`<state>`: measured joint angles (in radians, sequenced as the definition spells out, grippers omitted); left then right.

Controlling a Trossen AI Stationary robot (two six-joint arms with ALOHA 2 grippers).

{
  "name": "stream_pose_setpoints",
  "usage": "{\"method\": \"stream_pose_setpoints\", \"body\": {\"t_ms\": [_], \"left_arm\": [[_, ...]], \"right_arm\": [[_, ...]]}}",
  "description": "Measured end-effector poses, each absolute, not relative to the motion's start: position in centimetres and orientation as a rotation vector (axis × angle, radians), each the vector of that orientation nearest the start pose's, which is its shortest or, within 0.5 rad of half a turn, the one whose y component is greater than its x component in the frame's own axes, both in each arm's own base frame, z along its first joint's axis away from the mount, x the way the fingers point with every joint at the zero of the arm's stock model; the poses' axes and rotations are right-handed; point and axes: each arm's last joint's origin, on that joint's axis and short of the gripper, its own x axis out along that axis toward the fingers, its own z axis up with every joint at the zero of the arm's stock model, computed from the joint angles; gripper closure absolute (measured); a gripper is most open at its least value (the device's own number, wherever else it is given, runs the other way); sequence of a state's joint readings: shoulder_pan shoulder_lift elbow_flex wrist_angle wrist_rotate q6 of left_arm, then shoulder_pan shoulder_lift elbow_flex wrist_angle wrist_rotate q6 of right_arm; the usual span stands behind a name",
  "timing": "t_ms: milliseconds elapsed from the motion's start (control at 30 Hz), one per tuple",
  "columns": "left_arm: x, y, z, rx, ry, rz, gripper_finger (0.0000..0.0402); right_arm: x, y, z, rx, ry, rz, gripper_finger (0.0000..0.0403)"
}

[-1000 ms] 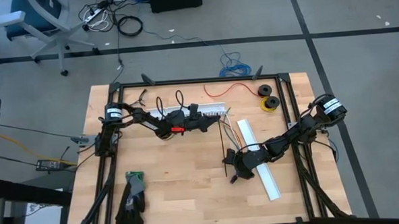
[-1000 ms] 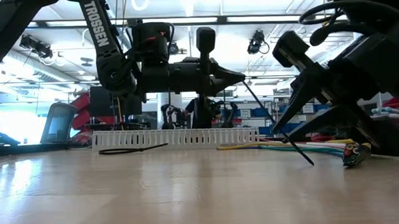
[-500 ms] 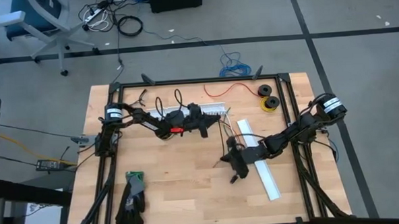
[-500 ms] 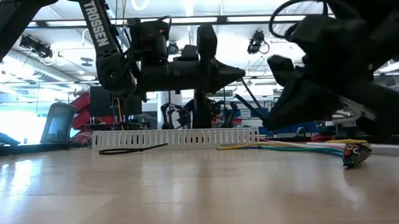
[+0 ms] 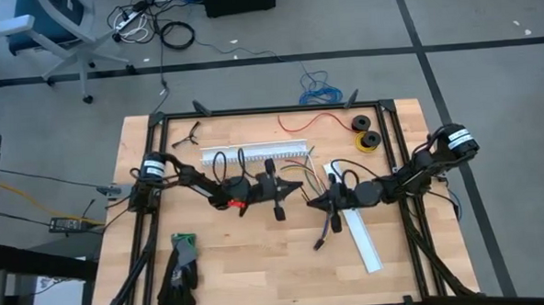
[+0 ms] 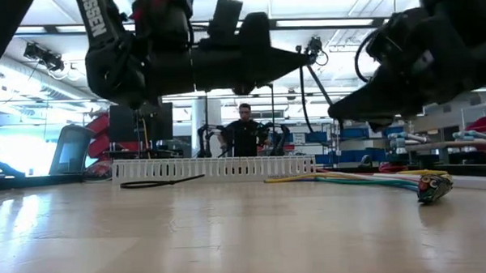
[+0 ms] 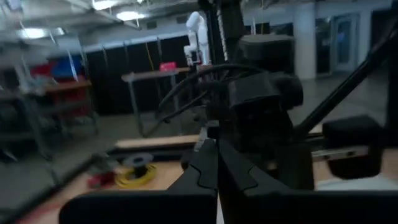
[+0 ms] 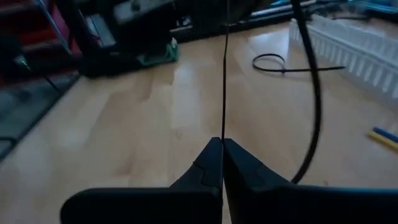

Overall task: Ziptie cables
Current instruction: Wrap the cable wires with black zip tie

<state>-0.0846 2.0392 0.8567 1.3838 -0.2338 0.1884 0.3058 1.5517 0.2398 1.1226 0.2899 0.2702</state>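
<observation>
The cables (image 5: 327,227) lie on the table's right half, a coloured bundle (image 6: 366,179) ending at a small dark connector (image 6: 435,186). Above them my two arms meet. My left gripper (image 5: 298,189) reaches in from the left and is shut (image 6: 305,58). My right gripper (image 5: 314,203) comes from the right, a little lower (image 6: 336,112), and is also shut. A thin black zip tie (image 6: 325,85) spans the short gap between their tips, in the air over the bundle. My left gripper pinches one end of the zip tie (image 6: 310,61) at its fingertips, lying level and pointing toward the table's right. The tie is lifted clear of the table and slants down to the other gripper. My right gripper pinches the black zip tie (image 8: 223,134) between its two shut fingers, coming level from the table's right. The strip runs straight out ahead of the fingertips, along them, and hangs clear of the table.
A white slotted channel (image 5: 254,154) lies near the far edge, with a loose black zip tie (image 6: 159,182) in front of it. A flat white strip (image 5: 360,233) sits under the right arm. Black gloves (image 5: 179,271) lie near left, tape rolls (image 5: 364,134) far right. A person (image 6: 244,133) stands beyond the table.
My right gripper has shut on the zip tie, risen and moved toward the table's far edge. My left gripper has moved toward the near edge, and has risen. The zip tie's lower end, which touched the table, is now lifted clear.
</observation>
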Motion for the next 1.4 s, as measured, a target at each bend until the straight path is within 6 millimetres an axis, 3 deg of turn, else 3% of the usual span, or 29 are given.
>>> {"method": "stream_pose_setpoints", "body": {"t_ms": [167, 400, 1400], "left_arm": [[38.8, -4.7, 15.7, 0.435, -0.112, 0.203, 0.0401], [38.4, -6.3, 16.0, 0.550, -0.068, 0.367, 0.0401], [38.3, -6.9, 15.9, 0.602, -0.036, 0.399, 0.0401]], "right_arm": [[23.1, 6.0, 13.9, 0.311, 0.117, 0.026, 0.0403], [22.9, 6.5, 14.3, 0.393, 0.081, 0.042, 0.0403], [23.1, 6.0, 14.4, 0.491, 0.066, 0.035, 0.0403]]}}
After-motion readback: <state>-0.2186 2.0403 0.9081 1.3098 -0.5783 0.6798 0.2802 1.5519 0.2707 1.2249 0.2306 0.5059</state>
